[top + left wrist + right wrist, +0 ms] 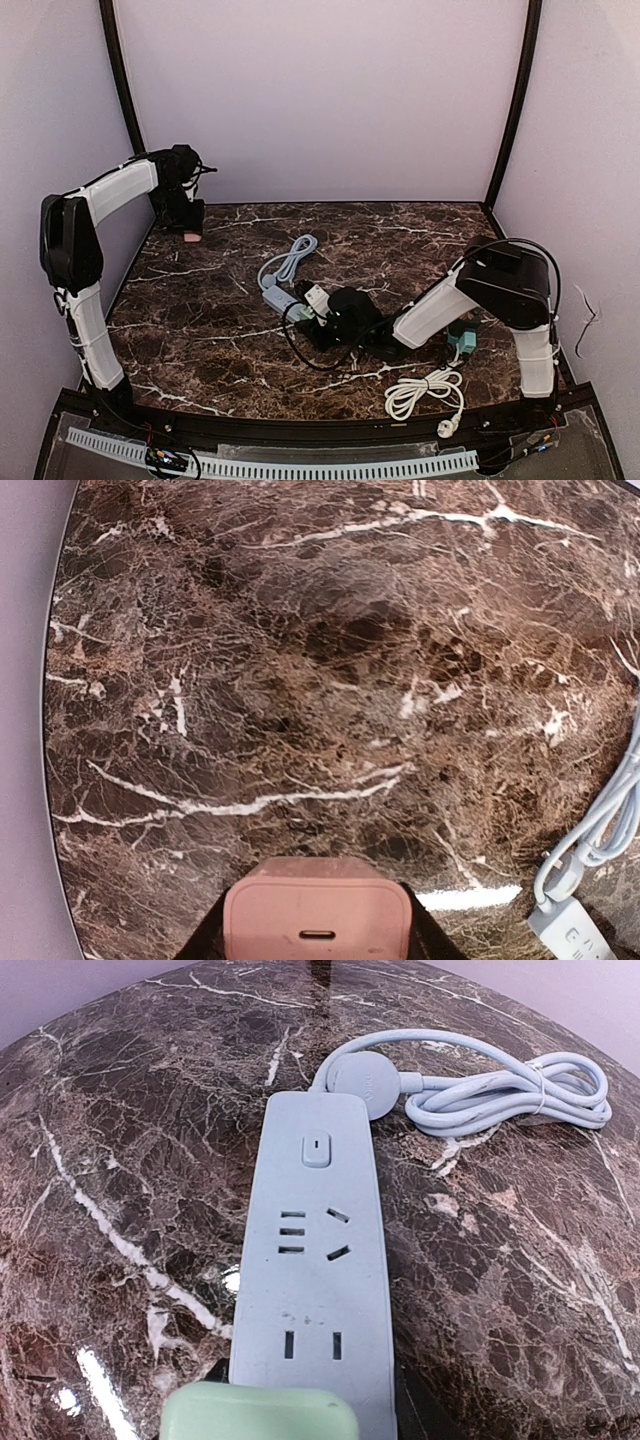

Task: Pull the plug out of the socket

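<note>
1. The power strip (280, 298) (310, 1260) is laid flat near the middle of the bench (200, 320). Its pale blue cord (292, 258) is bundled just beyond its far end.
2. The green plug (258, 1412) is located at the near end of the power strip, at the tip of the right arm (440, 305). Whether its pins are seated in a socket cannot be told.
3. Whether the right jaws are clamped on the green plug cannot be told.
4. The slots of the power strip ahead of the green plug are shown unoccupied.
5. The left arm (110, 190) is raised over the far left corner of the bench. The left jaws are clamped on a pink plug (190, 238) (317, 912) — dark fingers (205, 942) are pressed against either side of it.
6. A coiled white cable (425, 390) is laid near the front right edge of the bench. A teal object (462, 340) is placed just beside the right arm.
</note>
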You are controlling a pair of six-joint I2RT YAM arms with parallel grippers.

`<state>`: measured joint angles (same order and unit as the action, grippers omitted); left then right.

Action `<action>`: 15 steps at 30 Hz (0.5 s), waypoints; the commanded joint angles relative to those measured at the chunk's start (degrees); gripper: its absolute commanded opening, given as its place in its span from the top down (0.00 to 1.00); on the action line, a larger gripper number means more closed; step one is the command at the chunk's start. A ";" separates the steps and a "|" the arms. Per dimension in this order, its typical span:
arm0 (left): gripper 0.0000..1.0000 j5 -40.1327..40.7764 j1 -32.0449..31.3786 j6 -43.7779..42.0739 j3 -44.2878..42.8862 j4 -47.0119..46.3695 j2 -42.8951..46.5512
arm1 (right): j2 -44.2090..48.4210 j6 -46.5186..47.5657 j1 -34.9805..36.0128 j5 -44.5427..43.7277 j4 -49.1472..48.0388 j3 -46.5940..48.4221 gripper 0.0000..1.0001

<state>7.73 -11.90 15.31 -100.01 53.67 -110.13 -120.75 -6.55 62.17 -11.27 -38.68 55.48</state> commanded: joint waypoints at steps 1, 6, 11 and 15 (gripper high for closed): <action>0.77 -0.60 2.11 -2.85 -5.98 6.91 -5.35 | -0.58 -0.52 -1.11 -0.88 4.29 -2.18 1.00; 0.77 -0.65 5.10 -4.70 -13.48 10.38 -12.36 | -0.79 -0.47 -1.15 -0.52 4.05 -2.05 1.00; 0.77 -0.73 7.08 -7.56 -20.37 14.46 -19.16 | -0.49 -0.41 -1.17 -0.60 3.72 -2.42 1.00; 0.75 -1.72 8.81 -9.34 -22.41 16.49 -22.01 | -0.61 -0.41 -1.17 -0.39 3.51 -2.41 1.00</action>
<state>7.14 -4.75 8.88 -119.70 64.25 -131.74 -120.75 -6.52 62.06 -10.92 -39.46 55.09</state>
